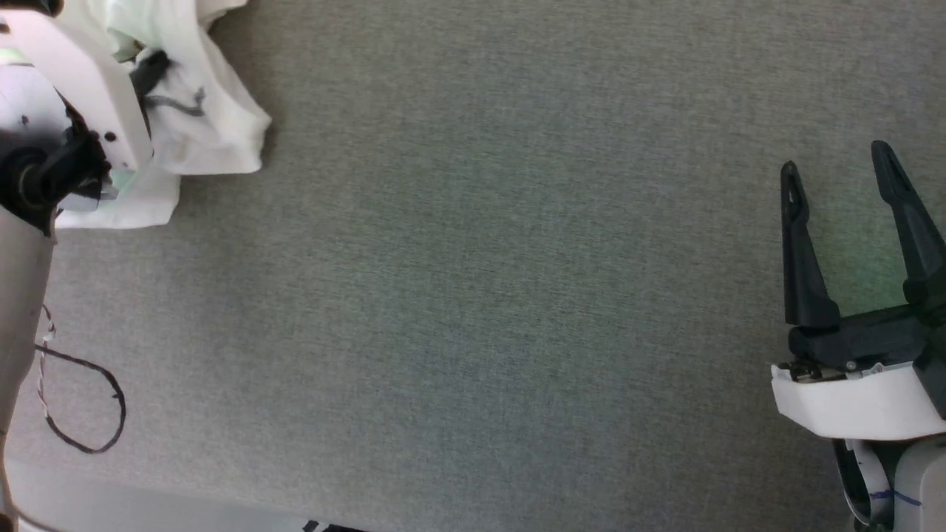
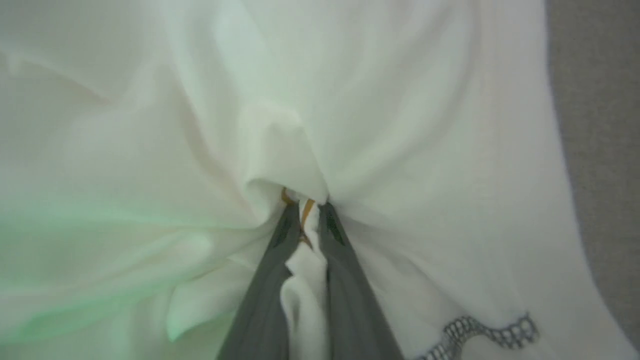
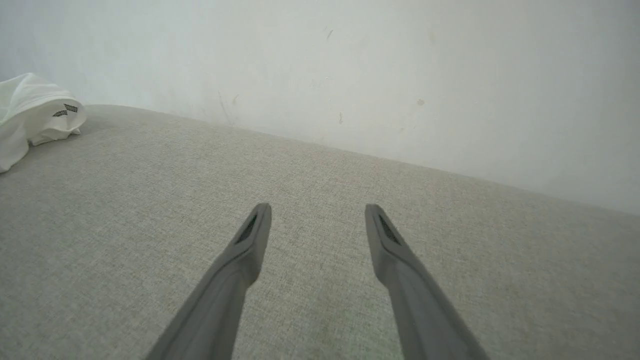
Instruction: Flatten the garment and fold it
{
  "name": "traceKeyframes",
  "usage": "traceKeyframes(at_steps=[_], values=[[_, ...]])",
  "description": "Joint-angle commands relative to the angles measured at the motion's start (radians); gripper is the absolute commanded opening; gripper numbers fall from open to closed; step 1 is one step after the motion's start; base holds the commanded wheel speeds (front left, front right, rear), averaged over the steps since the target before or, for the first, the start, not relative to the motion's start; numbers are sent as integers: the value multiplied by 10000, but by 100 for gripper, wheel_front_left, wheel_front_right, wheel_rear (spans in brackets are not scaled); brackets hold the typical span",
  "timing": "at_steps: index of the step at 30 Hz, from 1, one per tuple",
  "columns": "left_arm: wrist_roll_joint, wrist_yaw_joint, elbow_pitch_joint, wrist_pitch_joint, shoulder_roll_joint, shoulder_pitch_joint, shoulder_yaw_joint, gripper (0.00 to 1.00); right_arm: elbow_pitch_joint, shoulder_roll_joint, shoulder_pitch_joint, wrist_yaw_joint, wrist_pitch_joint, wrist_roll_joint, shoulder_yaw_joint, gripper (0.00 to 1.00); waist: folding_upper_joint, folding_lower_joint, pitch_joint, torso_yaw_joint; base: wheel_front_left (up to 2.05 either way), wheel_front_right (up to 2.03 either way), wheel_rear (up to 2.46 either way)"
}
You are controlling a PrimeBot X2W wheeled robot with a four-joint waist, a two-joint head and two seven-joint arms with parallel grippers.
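Garment (image 1: 207, 125) sits bunched in a crumpled heap at the upper left of the head view on the grey fabric surface (image 1: 473, 295), not flattened, with grey zigzag stitching (image 2: 480, 332) showing along one edge. Left gripper (image 2: 305, 212) is buried in the heap, fingers nearly together, pinching a raised fold of white cloth with a sliver of tan trim between the tips. Right gripper (image 1: 835, 159) is well apart on the right, fingers spread wide, nothing between them, over bare surface with a pale wall (image 3: 350, 65) ahead.
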Motion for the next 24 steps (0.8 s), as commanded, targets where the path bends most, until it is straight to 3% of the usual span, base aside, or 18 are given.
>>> traceKeyframes(at_steps=[1, 10, 24], values=[[-121, -65, 186, -33, -222, 244, -317, 0, 1, -12, -99, -19, -35, -5, -46, 100, 0, 1, -91, -27, 0, 0, 0], [-162, -65, -108, -664, 343, 20, -544, 0, 731, -12, -41, -19, -468, 468, 118, 100, 0, 1, -1209, 84, 0, 0, 0], [630, -65, -1493, -1474, 1220, -1154, -818, 0, 2287, -12, 669, -19, -1475, 1784, -111, 100, 0, 1, -4079, -156, 0, 0, 0]])
